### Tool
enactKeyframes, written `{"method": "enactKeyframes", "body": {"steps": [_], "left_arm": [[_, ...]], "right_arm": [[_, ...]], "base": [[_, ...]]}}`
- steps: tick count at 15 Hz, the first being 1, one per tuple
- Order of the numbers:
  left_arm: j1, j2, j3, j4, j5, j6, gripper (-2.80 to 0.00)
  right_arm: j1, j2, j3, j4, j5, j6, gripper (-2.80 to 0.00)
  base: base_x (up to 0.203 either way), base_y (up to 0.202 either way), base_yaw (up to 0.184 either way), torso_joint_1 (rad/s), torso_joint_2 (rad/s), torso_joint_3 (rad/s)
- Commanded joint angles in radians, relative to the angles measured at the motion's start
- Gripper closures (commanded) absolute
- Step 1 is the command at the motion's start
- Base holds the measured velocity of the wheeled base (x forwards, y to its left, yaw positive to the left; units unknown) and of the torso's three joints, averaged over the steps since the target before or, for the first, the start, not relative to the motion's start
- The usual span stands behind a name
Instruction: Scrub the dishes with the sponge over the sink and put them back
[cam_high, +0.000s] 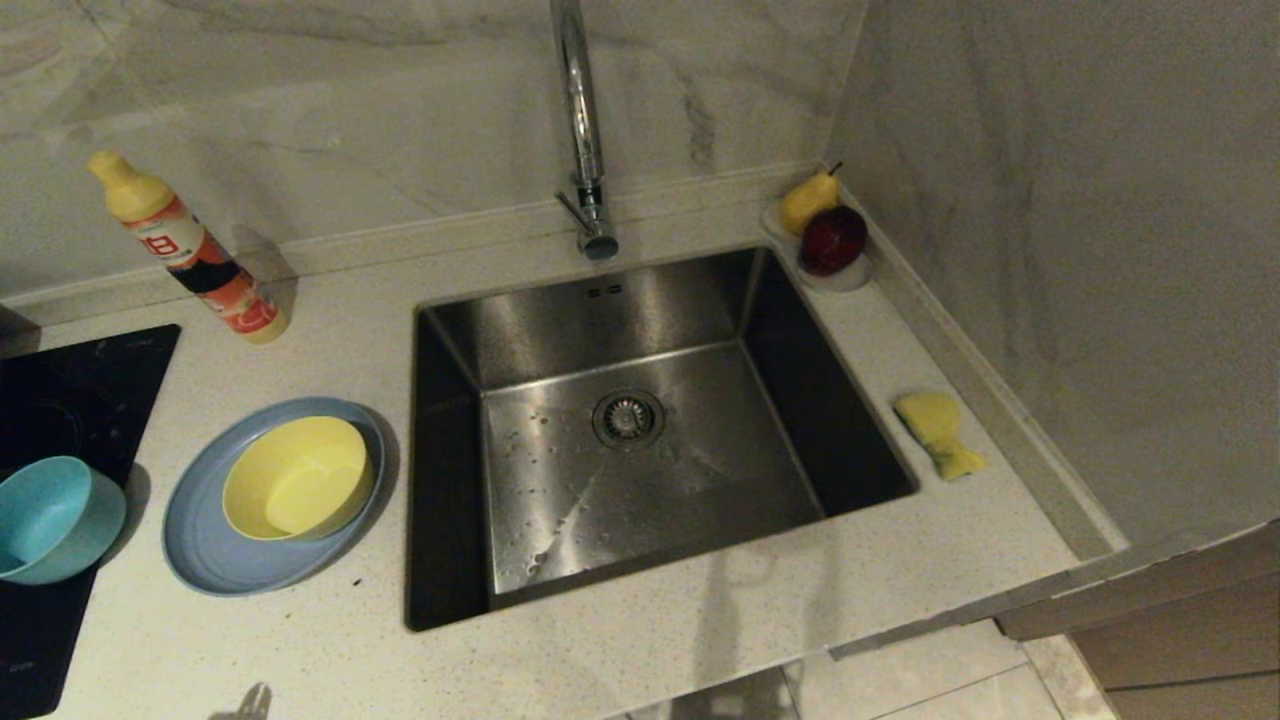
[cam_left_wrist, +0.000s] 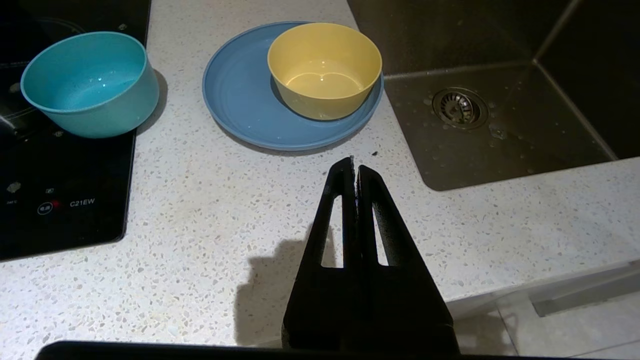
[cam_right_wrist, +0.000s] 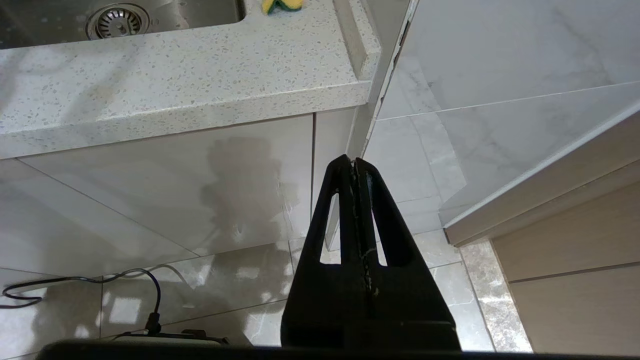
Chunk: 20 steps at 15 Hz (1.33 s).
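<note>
Both pincers were clenched and empty, so the right gripper (cam_right_wrist: 355, 162), hanging out past the counter edge, should rise and spread over the sponge (cam_right_wrist: 280, 5) lying well beyond its tips beside the sink (cam_right_wrist: 150, 27), while the left gripper (cam_left_wrist: 354, 167) had the yellow bowl (cam_left_wrist: 324, 70) and plate (cam_left_wrist: 240, 100) just ahead.

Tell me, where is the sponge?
In the head view the sponge lies on the counter right of the sink, near the side wall.

Closed right end effector (cam_right_wrist: 355, 162) hangs out past countertop (cam_right_wrist: 175, 75) edge.
</note>
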Motion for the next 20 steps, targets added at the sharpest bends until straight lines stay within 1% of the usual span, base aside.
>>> {"method": "enactKeyframes", "body": {"steps": [1,7,11,15,17,18,19,20], "left_arm": [[-0.001,-0.002,0.04,-0.001,0.001,-0.002,0.0],[0.001,-0.002,0.04,-0.001,0.001,-0.002,0.0],[0.0,-0.001,0.04,0.005,0.004,0.012,0.0],[-0.001,0.0,0.04,-0.001,0.004,-0.002,0.0],[0.001,0.001,0.038,-0.001,0.004,0.01,0.0],[0.001,0.002,0.005,0.005,0.004,0.012,0.0],[0.001,0.009,-0.065,0.02,0.003,0.013,0.0],[0.001,0.043,-0.163,0.045,0.004,0.013,0.0]], "right_arm": [[0.0,-0.001,0.0,0.0,0.0,0.0,0.0],[0.0,0.0,0.0,0.0,0.0,0.0,0.0],[0.0,-0.002,0.0,0.0,0.0,0.0,0.0],[0.0,-0.002,0.0,0.0,0.0,0.0,0.0],[0.0,-0.002,0.0,0.0,0.0,0.0,0.0],[0.0,-0.002,0.0,0.0,0.0,0.0,0.0],[0.0,-0.002,0.0,0.0,0.0,0.0,0.0],[0.0,0.0,0.0,0.0,0.0,0.0,0.0]], "base": [[0.0,0.0,0.0,0.0,0.0,0.0],[0.0,0.0,0.0,0.0,0.0,0.0],[0.0,0.0,0.0,0.0,0.0,0.0],[0.0,0.0,0.0,0.0,0.0,0.0],[0.0,0.0,0.0,0.0,0.0,0.0],[0.0,0.0,0.0,0.0,0.0,0.0],[0.0,0.0,0.0,0.0,0.0,0.0],[0.0,0.0,0.0,0.0,0.0,0.0]]}}
